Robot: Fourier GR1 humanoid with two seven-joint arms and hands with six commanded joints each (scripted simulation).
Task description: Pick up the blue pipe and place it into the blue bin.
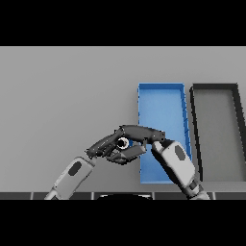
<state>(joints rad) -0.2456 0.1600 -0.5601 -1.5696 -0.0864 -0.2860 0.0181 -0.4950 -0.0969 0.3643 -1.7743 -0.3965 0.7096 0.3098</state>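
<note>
The blue pipe cannot be made out in the head view; no part of it shows on the surface or inside the blue bin (162, 110). The blue bin, taken as the landmark, is a long open tray lying lengthwise away from the robot, with bare blue floor visible at its far end.

Just off the bin's left wall, near its middle, the two dark hands meet. The right robot hand (139, 132) reaches leftward from over the bin's near part, fingers stretched toward the other hand. The left robot hand (106, 144) comes up from the lower left and touches or overlaps it. A small pale round spot (123, 142) shows between them. Whether either hand clamps anything cannot be told.

Just right of the blue bin lies a dark grey bin (216, 129), parallel to it.
</note>
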